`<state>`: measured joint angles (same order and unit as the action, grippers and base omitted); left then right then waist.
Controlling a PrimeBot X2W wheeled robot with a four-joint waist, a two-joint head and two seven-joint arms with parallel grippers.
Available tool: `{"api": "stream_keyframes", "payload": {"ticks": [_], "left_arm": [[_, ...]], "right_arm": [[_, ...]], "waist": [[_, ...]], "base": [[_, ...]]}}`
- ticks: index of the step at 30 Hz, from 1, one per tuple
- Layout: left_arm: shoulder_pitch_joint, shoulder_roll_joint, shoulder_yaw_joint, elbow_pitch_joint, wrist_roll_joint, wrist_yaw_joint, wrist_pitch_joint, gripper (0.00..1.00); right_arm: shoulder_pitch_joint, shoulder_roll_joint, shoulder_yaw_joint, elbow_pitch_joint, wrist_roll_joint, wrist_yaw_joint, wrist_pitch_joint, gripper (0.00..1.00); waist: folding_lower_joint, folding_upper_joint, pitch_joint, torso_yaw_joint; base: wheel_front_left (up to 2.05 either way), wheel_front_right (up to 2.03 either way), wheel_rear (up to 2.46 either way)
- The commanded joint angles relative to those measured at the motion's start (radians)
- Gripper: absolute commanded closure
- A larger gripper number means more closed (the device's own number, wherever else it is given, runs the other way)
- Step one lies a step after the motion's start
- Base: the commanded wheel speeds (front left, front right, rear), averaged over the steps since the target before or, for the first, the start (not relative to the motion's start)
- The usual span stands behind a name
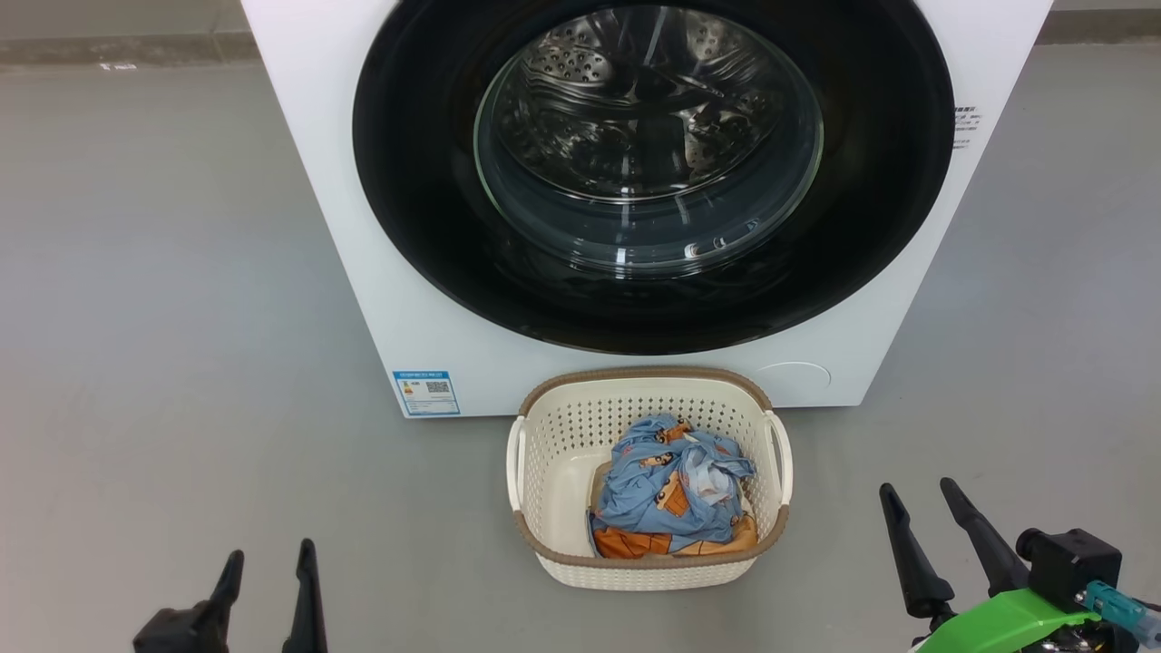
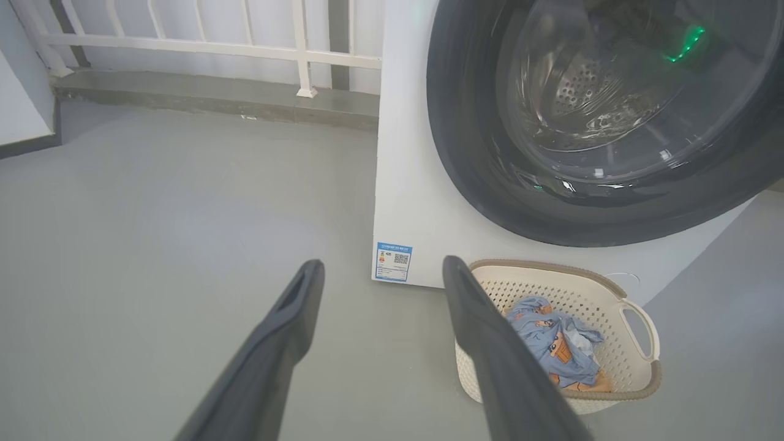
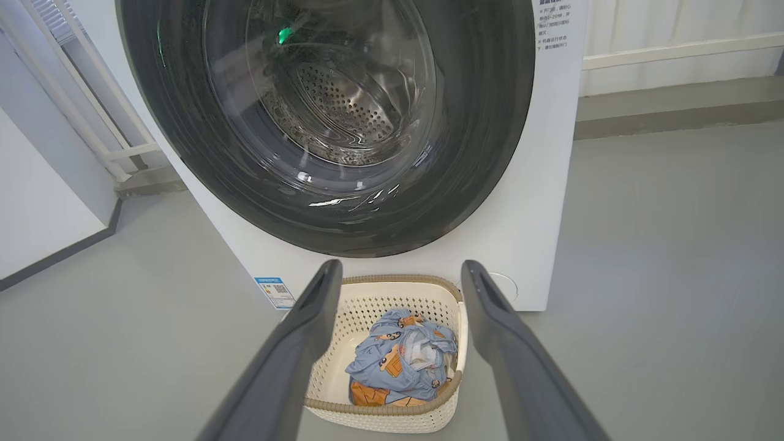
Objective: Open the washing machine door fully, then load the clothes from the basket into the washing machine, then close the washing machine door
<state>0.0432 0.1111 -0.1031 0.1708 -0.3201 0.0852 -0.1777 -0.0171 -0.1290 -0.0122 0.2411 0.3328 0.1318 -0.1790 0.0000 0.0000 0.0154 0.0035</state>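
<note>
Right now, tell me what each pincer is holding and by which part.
Nothing is held. The left pincer and the right pincer both stand open and empty; the clothes lie untouched in the basket.

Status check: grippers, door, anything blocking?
Left gripper, right gripper open, empty. Washing machine door not swung open. Clothes in basket, on floor directly under the door; may crowd its swing.

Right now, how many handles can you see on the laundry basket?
2: a left handle and a right handle, white loops on opposite sides of the basket, below its brown rim. None seems hidden.
</note>
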Motion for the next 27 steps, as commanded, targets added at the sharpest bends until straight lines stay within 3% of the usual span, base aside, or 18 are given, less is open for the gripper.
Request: {"api": "stream_keyframes", "payload": {"ticks": [1, 23, 27], "left_arm": [[-0.012, 0.022, 0.022, -0.033, 0.035, 0.011, -0.019, 0.00], [0.004, 0.036, -0.001, -0.060, 0.305, 0.052, -0.084, 0.00], [0.005, 0.034, 0.008, -0.054, 0.301, 0.048, -0.084, 0.00]], "right_arm": [[-0.016, -0.017, 0.025, -0.024, -0.038, -0.001, -0.018, 0.00], [-0.025, -0.030, 0.070, -0.059, -0.312, -0.001, -0.083, 0.00], [-0.023, -0.030, 0.072, -0.062, -0.311, -0.001, -0.083, 0.00]], "waist": [[0.0000, 0.0000, 0.001, 0.000], [0.0000, 0.0000, 0.004, 0.008], [0.0000, 0.0000, 0.003, 0.009]], "base": [[0.00, 0.00, 0.00], [0.00, 0.00, 0.00], [0.00, 0.00, 0.00]]}}
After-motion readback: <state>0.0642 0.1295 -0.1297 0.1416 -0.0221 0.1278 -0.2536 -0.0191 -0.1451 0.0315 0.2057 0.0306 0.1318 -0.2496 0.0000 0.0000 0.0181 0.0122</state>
